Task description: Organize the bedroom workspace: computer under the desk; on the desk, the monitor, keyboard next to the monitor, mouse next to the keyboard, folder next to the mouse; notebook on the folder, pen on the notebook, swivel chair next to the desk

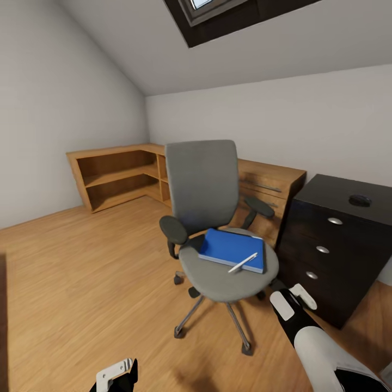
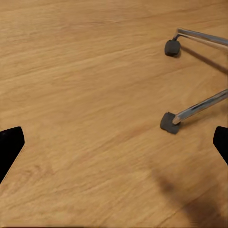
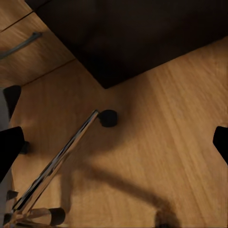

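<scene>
Facing us mid-room on the wood floor (image 1: 81,272), the chair (image 1: 209,218) carries the blue folder (image 1: 231,249) on its seat, with the white pen (image 1: 243,262) lying across the folder's near corner. Just right stands the black drawer unit (image 1: 326,245), the mouse (image 1: 360,200) on its surface. We hold both claws low with jaws apart: left claw (image 2: 114,142) above bare floor, right claw (image 3: 114,142) above a chair leg.

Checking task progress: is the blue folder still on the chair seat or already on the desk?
On the chair. The folder lies flat on the swivel chair seat with the pen resting across it.
</scene>
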